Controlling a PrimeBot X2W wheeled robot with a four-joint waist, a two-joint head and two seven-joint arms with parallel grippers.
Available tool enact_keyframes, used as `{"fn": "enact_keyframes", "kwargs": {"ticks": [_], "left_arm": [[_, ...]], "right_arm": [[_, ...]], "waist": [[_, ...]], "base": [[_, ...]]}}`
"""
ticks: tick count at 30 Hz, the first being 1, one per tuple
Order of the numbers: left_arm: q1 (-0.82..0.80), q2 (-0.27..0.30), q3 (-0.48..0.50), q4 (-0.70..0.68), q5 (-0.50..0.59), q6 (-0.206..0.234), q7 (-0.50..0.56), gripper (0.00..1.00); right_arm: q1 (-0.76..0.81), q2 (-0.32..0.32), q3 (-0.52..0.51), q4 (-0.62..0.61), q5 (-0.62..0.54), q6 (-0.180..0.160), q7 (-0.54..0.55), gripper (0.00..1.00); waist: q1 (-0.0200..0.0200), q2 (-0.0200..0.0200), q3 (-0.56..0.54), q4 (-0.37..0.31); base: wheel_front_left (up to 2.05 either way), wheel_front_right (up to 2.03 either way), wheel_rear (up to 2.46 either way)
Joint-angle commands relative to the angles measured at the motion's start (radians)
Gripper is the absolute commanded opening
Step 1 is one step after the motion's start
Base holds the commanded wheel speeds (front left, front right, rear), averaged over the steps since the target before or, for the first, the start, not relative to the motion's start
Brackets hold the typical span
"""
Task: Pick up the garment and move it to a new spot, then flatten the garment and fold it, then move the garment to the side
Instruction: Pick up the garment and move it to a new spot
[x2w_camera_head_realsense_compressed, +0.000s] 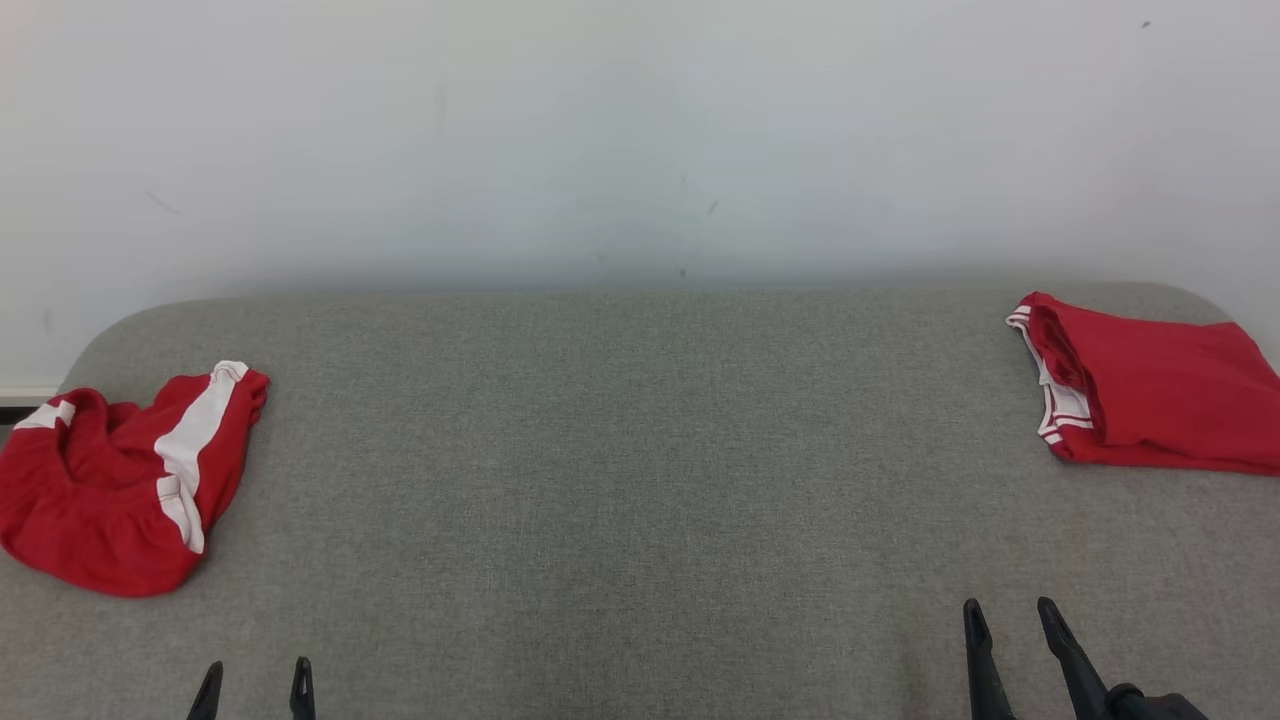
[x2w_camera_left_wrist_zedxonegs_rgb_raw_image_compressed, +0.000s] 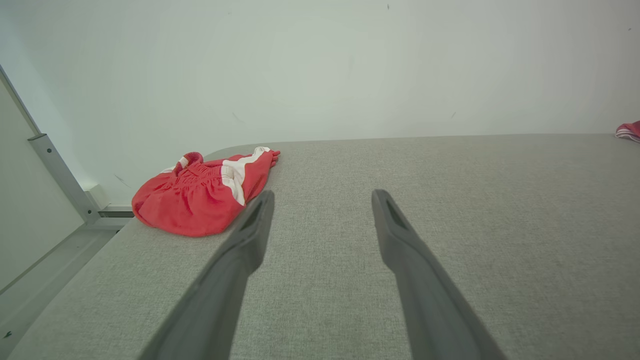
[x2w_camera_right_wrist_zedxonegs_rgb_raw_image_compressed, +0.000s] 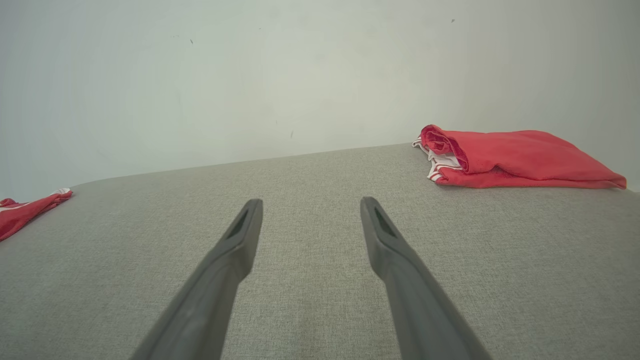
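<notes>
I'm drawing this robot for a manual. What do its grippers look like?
The left gripper and right gripper each have two long, slim, matte dark grey fingers tapering to narrow rounded tips, with a recessed slot on the inner face near each tip. A black rounded fitting sits at the right gripper's base.

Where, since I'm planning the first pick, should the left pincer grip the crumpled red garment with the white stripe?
Probably the raised fold along the white stripe of the crumpled red cloth garment, with the open left pincer from the middle of the grey fabric table: that ridge stands off the surface and faces the pincer, while the far side lies by the table's left edge.
</notes>
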Motion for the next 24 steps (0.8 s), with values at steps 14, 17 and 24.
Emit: {"fn": "enact_keyframes", "kwargs": {"ticks": [14,17,24], "left_arm": [[-0.013,0.017,-0.003,0.013,0.003,0.005,-0.003,1.0],[-0.013,0.023,-0.003,0.015,0.001,0.007,-0.003,1.0],[-0.003,0.03,0.003,0.019,-0.006,0.013,-0.003,1.0]], "right_arm": [[0.025,0.017,-0.009,0.006,0.009,-0.003,-0.002,1.0],[0.029,0.021,-0.015,0.008,0.01,-0.003,-0.002,1.0],[0.035,0.027,-0.018,0.015,0.011,-0.003,-0.002,1.0]], "waist": [[-0.0001,0.0,-0.005,0.119],[-0.0001,0.0,-0.008,0.167],[-0.0001,0.0,-0.013,0.28]], "base": [[0.0,0.0,0.0],[0.0,0.0,0.0],[0.0,0.0,0.0]]}}
